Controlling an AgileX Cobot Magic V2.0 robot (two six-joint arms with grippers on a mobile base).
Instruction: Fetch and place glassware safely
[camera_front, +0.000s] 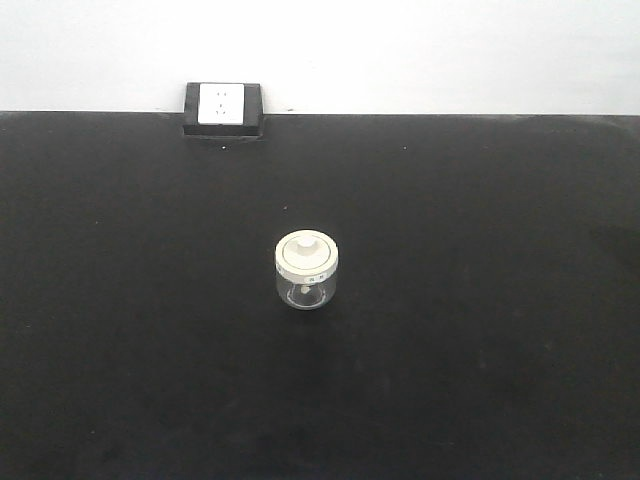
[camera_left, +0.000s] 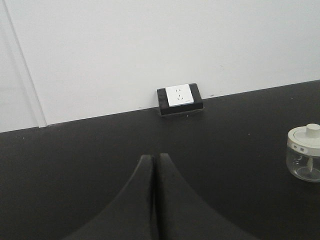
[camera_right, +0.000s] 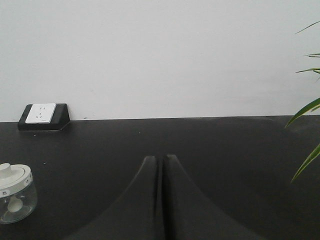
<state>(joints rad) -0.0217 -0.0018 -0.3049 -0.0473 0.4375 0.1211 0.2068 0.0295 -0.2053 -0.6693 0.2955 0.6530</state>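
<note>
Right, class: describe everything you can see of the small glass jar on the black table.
The glass jar is small, squat and round, with clear walls that look like glass. A cream-white round lid with a centre knob closes it, and small dark marks run along the lid's rim. A small white piece sits inside. The jar stands upright near the middle of the black table, well in front of the wall socket. Only the table touches it; both grippers are apart from it.

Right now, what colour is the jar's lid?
Cream-white lid with small dark rim marks; clearest in the wrist views.
</note>
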